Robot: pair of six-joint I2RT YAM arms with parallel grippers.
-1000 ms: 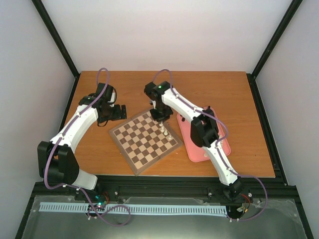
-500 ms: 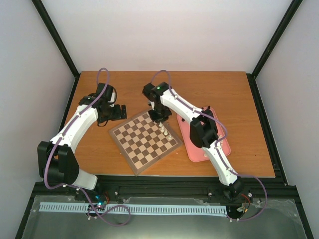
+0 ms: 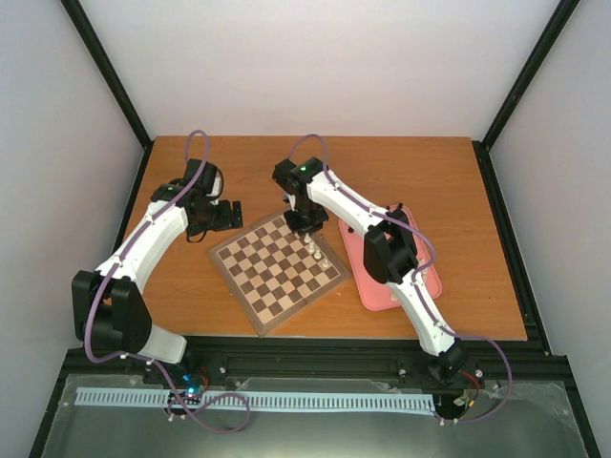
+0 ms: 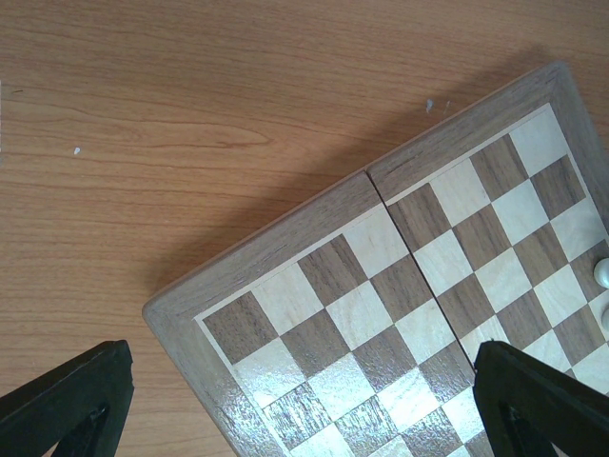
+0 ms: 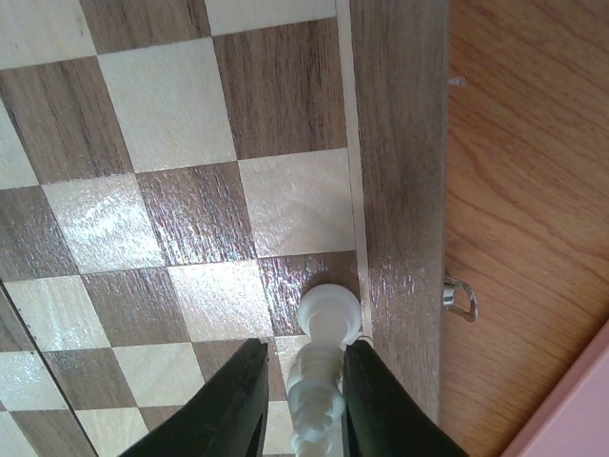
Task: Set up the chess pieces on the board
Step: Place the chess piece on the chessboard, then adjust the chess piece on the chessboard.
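Note:
The chessboard [image 3: 272,272] lies turned at an angle on the table. My right gripper [image 3: 304,225] hangs over its far right edge, part open around a cream-white chess piece [image 5: 322,376]. The piece's round base [image 5: 329,309] rests on a dark square beside the board's border [image 5: 400,190]. Three more white pieces [image 3: 316,254] stand along that edge, and two show in the left wrist view [image 4: 601,273]. My left gripper [image 3: 229,215] is open and empty, just off the board's far left corner [image 4: 176,319]. A black piece lies on the pink tray.
A pink tray [image 3: 382,291] lies right of the board, partly under the right arm. A small metal clasp [image 5: 461,298] sticks out from the board's edge. Bare wooden table [image 4: 190,114] surrounds the board.
The right gripper with its white piece has barely moved at the board's far right edge. The left arm has not moved.

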